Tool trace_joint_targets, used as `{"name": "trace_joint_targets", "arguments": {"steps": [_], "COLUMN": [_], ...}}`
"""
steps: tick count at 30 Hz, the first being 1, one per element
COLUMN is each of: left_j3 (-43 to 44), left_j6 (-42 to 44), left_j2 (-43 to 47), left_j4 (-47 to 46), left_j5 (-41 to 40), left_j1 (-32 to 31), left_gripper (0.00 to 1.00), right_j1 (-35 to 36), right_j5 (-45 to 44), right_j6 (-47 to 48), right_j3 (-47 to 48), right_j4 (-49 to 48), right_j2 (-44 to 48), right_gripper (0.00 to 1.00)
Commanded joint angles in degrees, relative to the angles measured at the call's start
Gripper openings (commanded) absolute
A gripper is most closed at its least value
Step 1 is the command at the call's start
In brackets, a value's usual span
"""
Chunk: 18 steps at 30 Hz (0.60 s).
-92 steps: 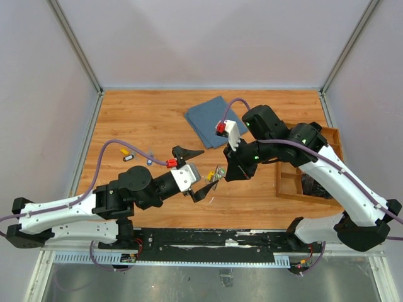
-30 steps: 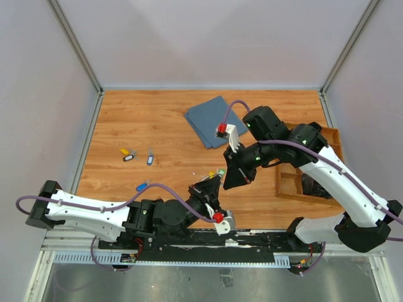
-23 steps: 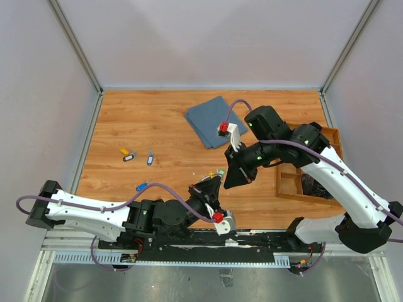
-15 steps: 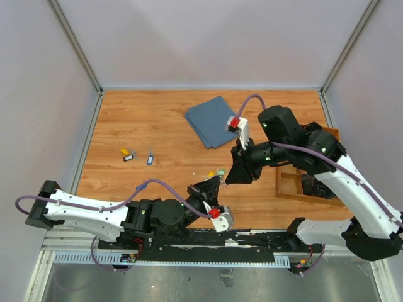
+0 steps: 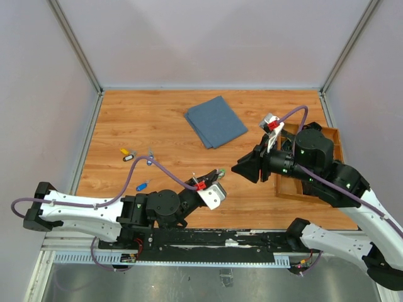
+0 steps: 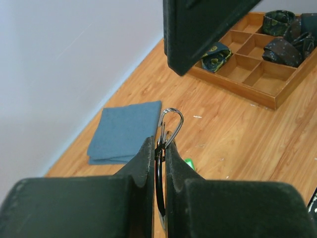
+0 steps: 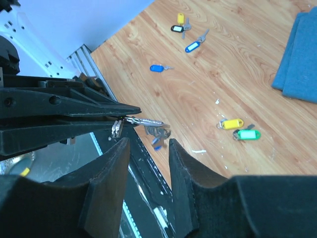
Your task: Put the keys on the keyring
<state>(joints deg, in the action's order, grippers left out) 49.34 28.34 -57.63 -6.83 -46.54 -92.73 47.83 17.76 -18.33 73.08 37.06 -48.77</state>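
My left gripper point(image 6: 159, 147) is shut on the keyring point(image 6: 170, 121), a thin silver ring held edge-on, its clasp loop poking out past the fingertips. In the right wrist view the keyring point(image 7: 142, 120) juts from the left fingers point(image 7: 74, 115), and a small bunch with a blue tag point(image 7: 158, 141) hangs under it. My right gripper point(image 7: 148, 143) stands open just short of the ring, holding nothing. From above, the right gripper point(image 5: 243, 168) is to the right of the left gripper point(image 5: 200, 182). Keys with a yellow tag point(image 7: 232, 123) and a green tag point(image 7: 247, 134) lie on the table.
More keys lie at the left: two blue-tagged ones point(image 7: 157, 68) point(image 7: 193, 46), a yellow one point(image 7: 180, 18) and a dark one point(image 7: 176, 28). A folded blue cloth point(image 5: 215, 121) sits at the back. A wooden compartment tray point(image 5: 289, 182) stands at the right edge.
My right gripper has opened and drawn back to the right, away from the ring. The left wrist has turned and closed on the keyring.
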Motion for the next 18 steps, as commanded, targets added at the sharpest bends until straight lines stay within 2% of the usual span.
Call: {"name": "trace_joint_targets", "arguments": {"steps": [1, 9, 18], "left_j3": [2.97, 3.81, 4.36], "left_j6": [-6.58, -6.77, -7.02], "left_j2": [-0.95, -2.40, -2.43], "left_j4": [1.22, 2.81, 3.40], "left_j5": [0.15, -0.47, -0.33], "left_j1": [1.94, 3.01, 3.92], "left_gripper": [0.01, 0.01, 0.01], "right_j1": [-0.17, 0.99, 2.88], "right_j5": [0.14, 2.45, 3.91], "right_j6": [-4.61, -3.47, -1.96], "right_j3": [-2.17, -1.30, -0.17], "right_j4": [-8.49, -8.56, -3.81], "right_j2": [-0.08, -1.48, -5.76], "right_gripper": [0.39, 0.39, 0.35]}}
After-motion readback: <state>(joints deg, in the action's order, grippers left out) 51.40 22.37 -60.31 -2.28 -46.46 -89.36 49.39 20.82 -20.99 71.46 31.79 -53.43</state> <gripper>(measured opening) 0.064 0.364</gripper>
